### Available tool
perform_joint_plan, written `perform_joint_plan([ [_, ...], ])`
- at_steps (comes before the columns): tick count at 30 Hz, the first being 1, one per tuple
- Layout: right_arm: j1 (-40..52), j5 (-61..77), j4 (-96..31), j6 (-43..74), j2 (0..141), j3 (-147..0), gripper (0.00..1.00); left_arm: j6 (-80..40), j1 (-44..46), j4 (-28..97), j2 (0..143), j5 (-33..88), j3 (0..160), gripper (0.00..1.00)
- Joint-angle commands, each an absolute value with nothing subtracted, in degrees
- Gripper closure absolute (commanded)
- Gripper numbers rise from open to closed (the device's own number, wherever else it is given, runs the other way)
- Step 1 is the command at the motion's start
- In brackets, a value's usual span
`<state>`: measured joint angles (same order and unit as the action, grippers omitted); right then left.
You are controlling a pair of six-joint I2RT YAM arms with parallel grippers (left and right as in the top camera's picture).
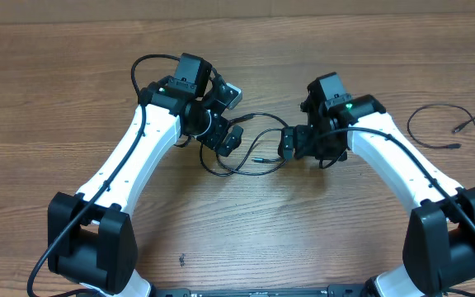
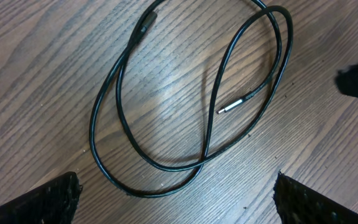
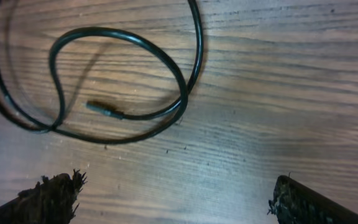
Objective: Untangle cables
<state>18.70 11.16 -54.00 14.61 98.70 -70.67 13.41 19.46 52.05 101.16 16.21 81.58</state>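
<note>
**Cable Loop Centred Between Two Open Grippers**

The table [image 1: 237, 239] is bare wood with free surface on all sides of the work zone. Its far edge shows along the top of the overhead view, but there is room to draw strands outward.

The left arm [image 1: 130, 157] and right arm [image 1: 402, 161] angle inward and meet near the centre. This placement puts both wrist cameras directly over the same tangle.

The left gripper [image 2: 179, 202] hovers with its jaws wide apart and holds nothing. The right gripper [image 3: 182, 200] is likewise spread and empty. Neither one touches a strand.

The cables lie flat on the wood:

- The looped cable [image 2: 104, 106] sits between the two grippers and crosses itself at the lower part of the loop.
- A loose cable [image 1: 435, 106] lies well apart, near the right edge of the overhead view.

The metal plug tip [image 2: 229, 107] rests inside the loop – probably the easiest end to lift out.
</note>
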Motion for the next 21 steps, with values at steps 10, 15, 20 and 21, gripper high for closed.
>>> perform_joint_plan([
  [10, 19.8, 11.1, -42.3, 19.5, 99.6, -67.6, 0.00, 12.4, 19.5, 52.0, 100.8, 16.1, 81.8, 0.00],
  [15, 21.3, 9.6, -39.2, 20.2, 103.7, -67.6, 0.00, 12.4, 19.5, 52.0, 100.8, 16.1, 81.8, 0.01],
  [20, 21.6, 7.5, -37.6, 21.5, 105.4, -67.6, 0.00, 12.4, 19.5, 52.0, 100.8, 16.1, 81.8, 0.01],
  [21, 21.6, 7.5, -37.3, 21.5, 105.5, -67.6, 0.00, 12.4, 19.5, 52.0, 100.8, 16.1, 81.8, 0.01],
])
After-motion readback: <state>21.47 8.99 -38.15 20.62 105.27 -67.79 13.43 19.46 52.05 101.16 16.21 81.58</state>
